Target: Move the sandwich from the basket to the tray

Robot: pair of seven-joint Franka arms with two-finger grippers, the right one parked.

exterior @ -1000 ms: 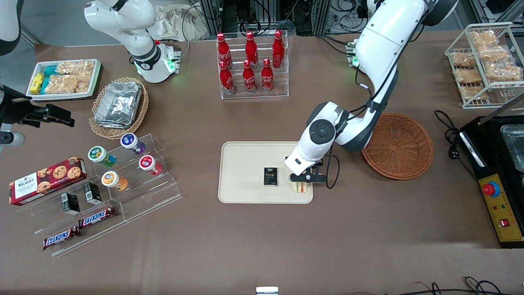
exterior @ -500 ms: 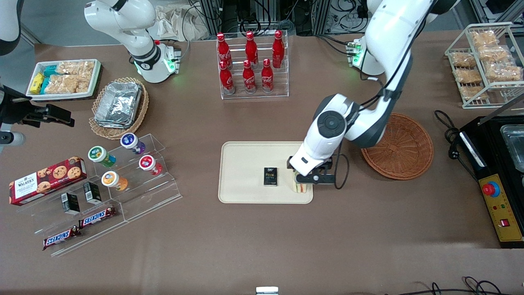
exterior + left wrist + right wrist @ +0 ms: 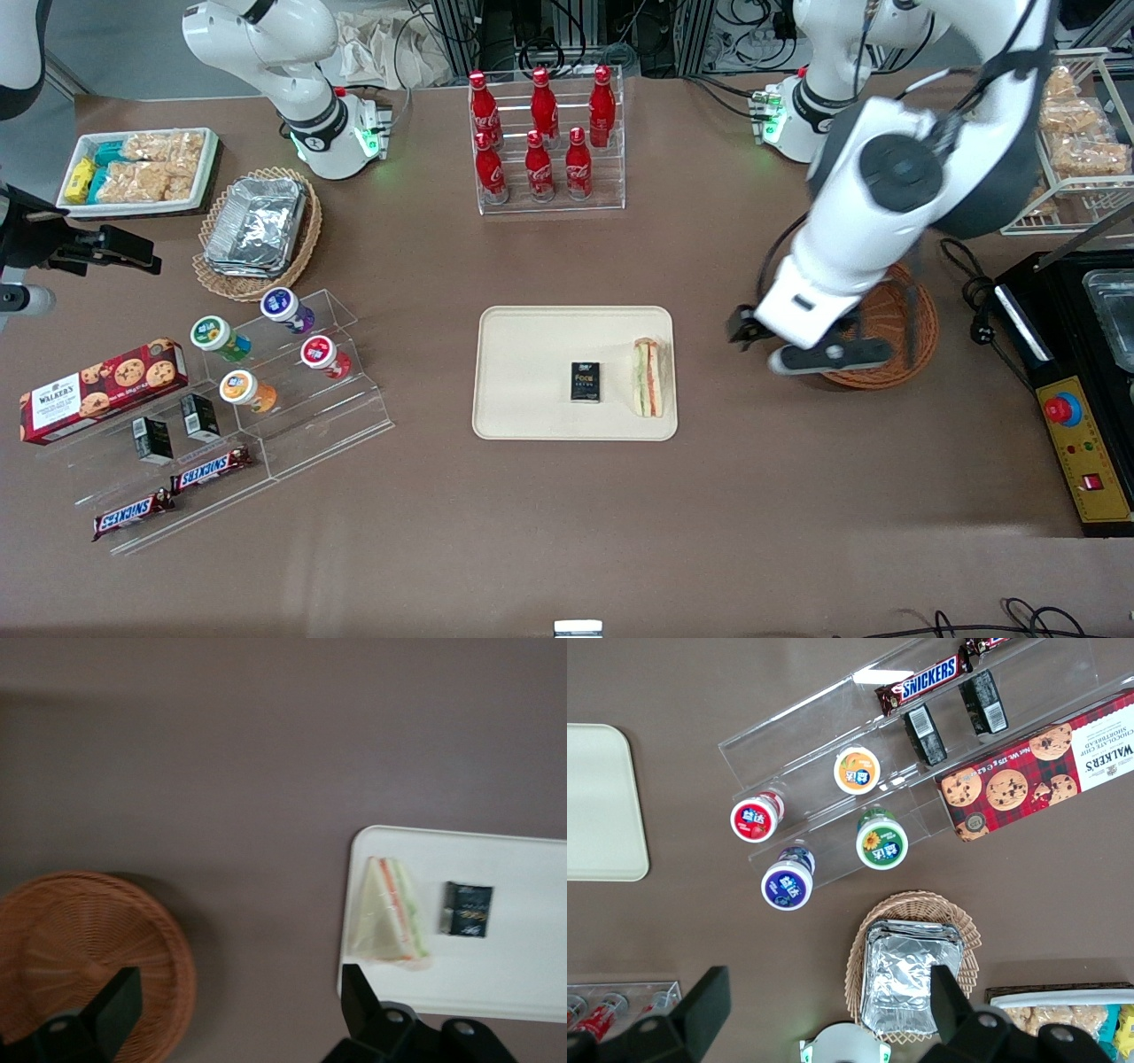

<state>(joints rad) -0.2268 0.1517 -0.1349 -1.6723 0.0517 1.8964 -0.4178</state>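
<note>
**A:** Looking at the front view, where do you see the sandwich?

**B:** You'll find the sandwich (image 3: 648,377) at the centre of the frame. It lies on the tray (image 3: 532,354), along the tray's edge toward the working arm's end, with its orange and green filling stripes facing up. Nothing is touching it.

**A:** Is anything else on the tray?

**B:** A small black packet (image 3: 585,382) sits near the sandwich but apart from it, toward the parked arm's end.

**A:** Where is the gripper?

**B:** You'll see the gripper (image 3: 788,346) raised above the worktop (image 3: 567,514). It is well apart from the sandwich, over the strip between the tray and the basket (image 3: 912,337), and its body covers part of the basket's rim. The jaws are spread wide with nothing between them.

**A:** Does the wrist camera agree?

**B:** Yes. From there you see the gripper (image 3: 239,1019) looking down on bare worktop, with one jaw over the basket (image 3: 62,939) and the other at the tray's (image 3: 523,966) rim. The sandwich (image 3: 390,923) lies flat just inside that rim, and the packet (image 3: 467,909) is beside it.
</note>
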